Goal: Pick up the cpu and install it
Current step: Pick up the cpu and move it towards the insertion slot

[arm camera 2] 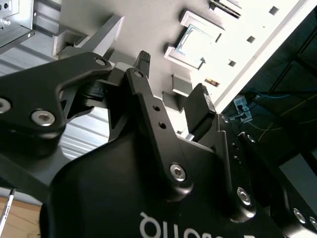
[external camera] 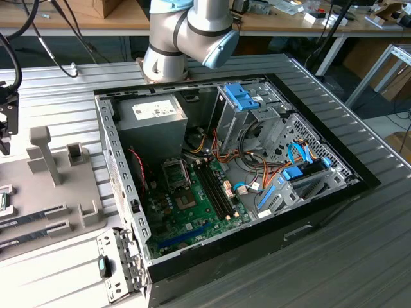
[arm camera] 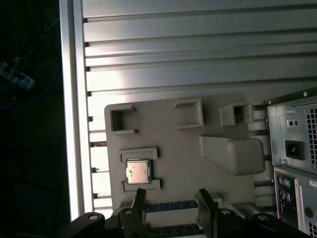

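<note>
The ribbed metal desk (external camera: 359, 256) carries an open computer case (external camera: 112, 147) lying on its side. That leaves the green board (external camera: 192, 205) facing up, where an arm (external camera: 186, 32) can reach it from above. The socket (external camera: 174, 172) beside the memory slots looks unfilled, so I judge that nothing has been installed yet.

On the exterior view's left of the case lies a grey moulded tray (arm camera: 183, 158). Its pockets and blocks seem made to keep each part in a fixed, known spot. Two memory sticks (external camera: 35, 215) rest in their slots there.

The tool (arm camera: 172, 192) hangs over this tray. Its two black fingers (arm camera: 140, 198) are spread apart with nothing between them. In the first wrist view it is near the cpu (arm camera: 137, 172) but not over it, and it does not touch it.

The cpu lies flat in its own shallow pocket on the tray, silver top up. Raised lips on two opposite sides stop it from sliding and leave the other two edges free for a grip. The second wrist view shows it (arm camera 2: 197, 40) beyond the fingertips, washed out by glare.

As for writing, the power supply (external camera: 151, 119) bears a pale label whose print is too small to tell. The cpu's top shows faint marking that I cannot make out. White lettering on the tool's body is cut off at the frame edge.
</note>
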Controlling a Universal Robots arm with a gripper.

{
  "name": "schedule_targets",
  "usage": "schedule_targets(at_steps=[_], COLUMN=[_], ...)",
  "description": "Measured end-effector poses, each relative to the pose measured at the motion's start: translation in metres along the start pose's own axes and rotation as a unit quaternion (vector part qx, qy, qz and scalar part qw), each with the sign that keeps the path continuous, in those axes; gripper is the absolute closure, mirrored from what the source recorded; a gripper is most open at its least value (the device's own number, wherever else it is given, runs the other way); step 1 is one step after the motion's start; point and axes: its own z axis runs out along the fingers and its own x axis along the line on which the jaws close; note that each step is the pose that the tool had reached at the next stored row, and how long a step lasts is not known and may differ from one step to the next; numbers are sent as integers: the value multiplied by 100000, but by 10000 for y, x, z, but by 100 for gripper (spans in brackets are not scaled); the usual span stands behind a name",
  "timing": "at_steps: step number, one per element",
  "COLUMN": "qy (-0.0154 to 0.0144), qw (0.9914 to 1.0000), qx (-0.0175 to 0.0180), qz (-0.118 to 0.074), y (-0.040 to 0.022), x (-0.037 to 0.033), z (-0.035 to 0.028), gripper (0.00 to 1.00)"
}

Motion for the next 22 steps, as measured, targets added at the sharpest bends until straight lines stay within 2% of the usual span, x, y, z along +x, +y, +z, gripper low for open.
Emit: schedule_targets(at_steps=[22], qy=[1], qw=[100000], qx=[-1], qz=[0], y=[-5], x=[3], z=[121], gripper=[46])
